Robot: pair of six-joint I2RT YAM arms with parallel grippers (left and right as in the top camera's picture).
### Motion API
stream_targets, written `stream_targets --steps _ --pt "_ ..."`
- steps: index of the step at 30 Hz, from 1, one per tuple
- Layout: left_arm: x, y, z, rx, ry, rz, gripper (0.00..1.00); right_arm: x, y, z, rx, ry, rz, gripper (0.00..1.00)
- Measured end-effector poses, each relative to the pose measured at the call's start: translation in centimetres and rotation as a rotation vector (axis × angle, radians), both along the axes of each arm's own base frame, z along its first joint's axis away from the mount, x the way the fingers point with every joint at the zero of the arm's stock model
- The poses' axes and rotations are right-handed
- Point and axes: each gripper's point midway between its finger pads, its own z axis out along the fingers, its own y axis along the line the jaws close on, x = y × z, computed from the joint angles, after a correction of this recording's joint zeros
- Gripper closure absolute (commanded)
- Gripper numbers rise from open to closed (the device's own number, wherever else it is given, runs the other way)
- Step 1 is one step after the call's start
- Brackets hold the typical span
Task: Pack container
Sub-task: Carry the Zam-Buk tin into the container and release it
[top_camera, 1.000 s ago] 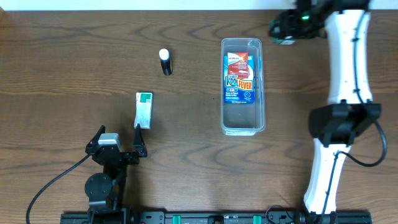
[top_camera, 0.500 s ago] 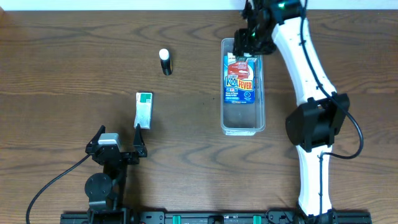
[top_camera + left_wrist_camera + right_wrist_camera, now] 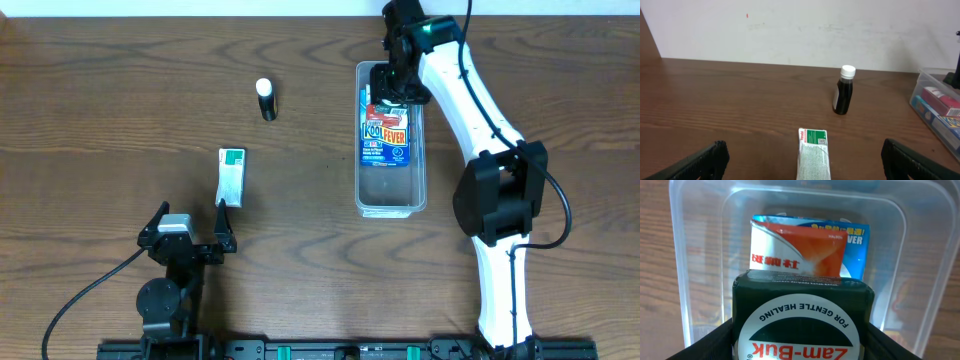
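Note:
The container (image 3: 391,208), a long clear bin, lies right of centre with a blue Kool Fever box (image 3: 386,130) inside. My right gripper (image 3: 392,88) hovers over the bin's far end, shut on a dark green Zam-Buk box (image 3: 802,315). In the right wrist view the clear wall (image 3: 700,255) and the blue box (image 3: 857,245), with a red-and-white box on top of it, lie below the held box. My left gripper (image 3: 192,215) stands open and holds nothing. A green-and-white box (image 3: 813,155) lies on the table just ahead of its fingers, and the same box (image 3: 232,176) shows from overhead.
A small black bottle with a white cap (image 3: 266,99) stands upright at the back left, beyond the green-and-white box; the left wrist view also shows the bottle (image 3: 844,91) with the bin's end (image 3: 935,75) to its right. A white wall borders the table's far edge.
My right arm has swung left from the back right corner and now holds the Zam-Buk box above the container's far end. The left arm has not moved.

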Motion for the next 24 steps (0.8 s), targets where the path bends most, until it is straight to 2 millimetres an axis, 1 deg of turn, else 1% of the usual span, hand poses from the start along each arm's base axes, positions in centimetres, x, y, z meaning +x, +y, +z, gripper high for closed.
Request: stream_targets --steps 8,18,24 --pt "0.00 -0.01 0.00 0.000 0.000 0.000 0.02 0.62 0.69 -0.02 -0.002 -0.035 -0.012 0.34" --pt "0.00 -0.01 0.00 0.000 0.000 0.000 0.02 0.71 0.59 0.00 -0.010 -0.040 -0.016 0.30" --pt "0.00 -0.01 0.00 0.000 0.000 0.000 0.02 0.83 0.62 0.03 -0.008 -0.045 -0.017 0.29"
